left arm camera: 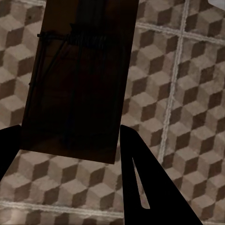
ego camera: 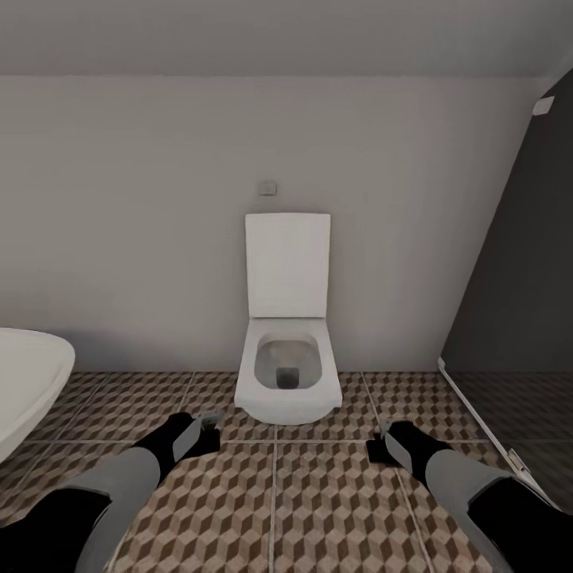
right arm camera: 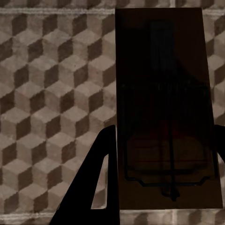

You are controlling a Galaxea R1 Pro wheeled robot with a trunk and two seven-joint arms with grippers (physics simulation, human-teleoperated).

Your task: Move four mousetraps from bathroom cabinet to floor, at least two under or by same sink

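Each pincer grips a flat, dark-shadowed mousetrap: left pincer (left arm camera: pixel 70 145) one mousetrap (left arm camera: pixel 77 79), right pincer (right arm camera: pixel 164 145) another (right arm camera: pixel 164 108), above cube-patterned floor (ego camera: pixel 318 493) before the toilet (ego camera: pixel 286 374).

Dim, even light in head view, no visible source; grey wall (ego camera: pixel 143 239) flat, softly shadowed beside the sink and low down. Slight softness overall, render-smooth, no glare. Wide-angle stretch at edges: arms splay toward lower corners. Wrist views darker: held mousetraps (left arm camera: pixel 77 79) (right arm camera: pixel 164 108) near-silhouette, wire parts barely readable; fingers (left arm camera: pixel 145 187) (right arm camera: pixel 101 187) pure black. Tiled bathroom floor (right arm camera: pixel 51 93) slightly blurred, murky.
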